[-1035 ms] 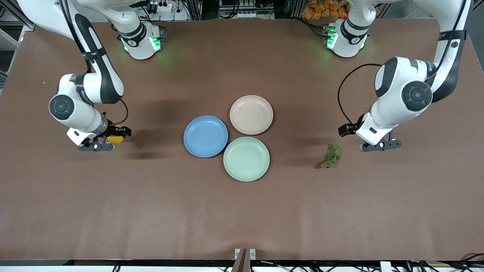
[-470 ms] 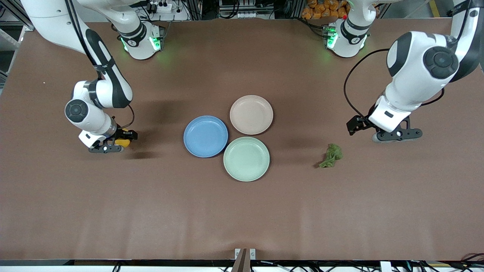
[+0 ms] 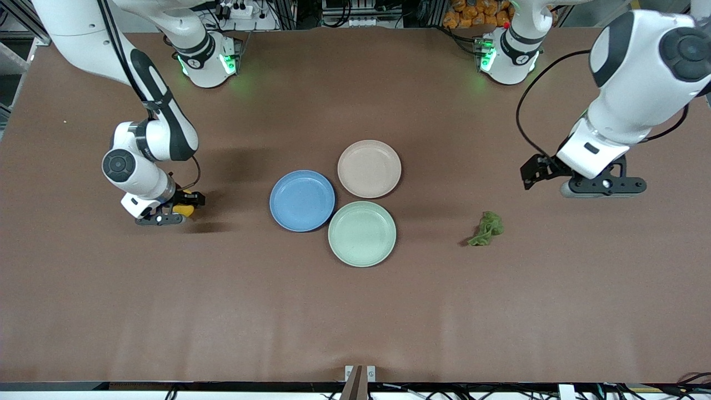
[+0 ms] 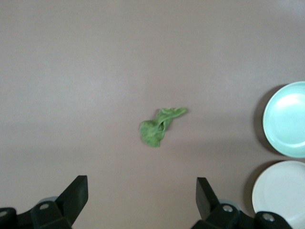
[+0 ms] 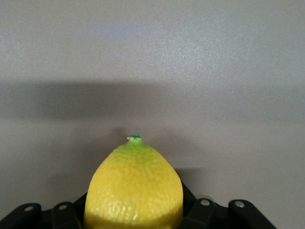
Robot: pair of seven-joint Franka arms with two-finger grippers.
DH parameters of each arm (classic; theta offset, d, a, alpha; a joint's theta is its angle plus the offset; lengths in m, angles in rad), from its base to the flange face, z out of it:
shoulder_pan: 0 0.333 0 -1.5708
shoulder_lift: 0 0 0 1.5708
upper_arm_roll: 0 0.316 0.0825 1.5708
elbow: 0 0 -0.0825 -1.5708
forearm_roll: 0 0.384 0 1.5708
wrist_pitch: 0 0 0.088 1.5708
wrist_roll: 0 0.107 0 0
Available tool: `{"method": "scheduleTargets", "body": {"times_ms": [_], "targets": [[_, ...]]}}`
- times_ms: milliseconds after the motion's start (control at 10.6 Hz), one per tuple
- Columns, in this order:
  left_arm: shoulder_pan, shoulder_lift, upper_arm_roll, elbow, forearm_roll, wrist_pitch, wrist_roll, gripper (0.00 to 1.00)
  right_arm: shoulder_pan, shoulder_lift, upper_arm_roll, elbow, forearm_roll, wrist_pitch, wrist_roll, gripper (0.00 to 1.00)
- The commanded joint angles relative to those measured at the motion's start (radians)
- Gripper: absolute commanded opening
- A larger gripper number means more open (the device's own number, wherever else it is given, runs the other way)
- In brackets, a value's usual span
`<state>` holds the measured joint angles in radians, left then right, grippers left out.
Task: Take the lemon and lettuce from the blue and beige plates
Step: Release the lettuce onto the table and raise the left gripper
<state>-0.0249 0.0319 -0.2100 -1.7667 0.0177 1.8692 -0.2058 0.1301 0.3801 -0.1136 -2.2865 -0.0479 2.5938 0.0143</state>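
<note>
1. Front view: three bare plates clustered mid-counter [image 3: 355,322]: blue plate [image 3: 302,200], beige plate [image 3: 369,168], mint-green plate [image 3: 362,234]. Lemon [image 3: 184,209] well off toward the right arm's end, clamped in the right tool [image 3: 161,216], low at the counter. Lettuce [image 3: 486,229] lying loose on the counter toward the left arm's end, about level with the green plate. Left tool [image 3: 602,186] up in the air over bare counter, clear of the leaf.

2. Left wrist view: looking straight down on the lettuce [image 4: 159,126], crumpled and alone on the brown surface. Two black fingertips [image 4: 74,193] spread wide, nothing between them, so the left tool [image 4: 142,193] is open and empty. Rims of the mint-green plate [image 4: 286,119] and beige plate [image 4: 281,191] at the edge.

3. Right wrist view: lemon [image 5: 134,188] filling the foreground, green-tipped end pointing out, wedged in the right tool [image 5: 134,214]. Closed on the fruit.

4. Step in hand, by the look of it: both items already off their plates, lemon about to be set down. Next move likely calls for parting the right fingers gently so the fruit does not roll, then lifting straight away.
</note>
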Motion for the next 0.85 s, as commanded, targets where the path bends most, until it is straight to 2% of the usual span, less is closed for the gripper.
{"method": "scheduleTargets", "body": {"times_ms": [0, 188, 470, 658, 752], "targets": [[-0.006, -0.02, 0.009, 0.074, -0.013, -0.123, 0.037, 1.0, 0.002, -0.001, -0.001, -0.007, 0.025, 0.013, -0.004, 0.74], [-0.007, -0.02, 0.011, 0.142, -0.013, -0.215, 0.037, 1.0, 0.002, -0.003, -0.001, -0.004, 0.025, 0.008, -0.004, 0.89], [-0.007, -0.021, 0.011, 0.206, -0.013, -0.289, 0.037, 1.0, -0.004, -0.032, -0.003, 0.025, 0.025, -0.049, -0.005, 0.96], [-0.003, -0.021, 0.024, 0.233, -0.013, -0.289, 0.037, 1.0, -0.004, -0.049, -0.003, 0.108, 0.025, -0.198, -0.005, 0.96], [0.002, -0.023, 0.029, 0.237, -0.012, -0.294, 0.037, 1.0, -0.004, -0.061, -0.003, 0.157, 0.037, -0.284, -0.004, 1.0]]}}
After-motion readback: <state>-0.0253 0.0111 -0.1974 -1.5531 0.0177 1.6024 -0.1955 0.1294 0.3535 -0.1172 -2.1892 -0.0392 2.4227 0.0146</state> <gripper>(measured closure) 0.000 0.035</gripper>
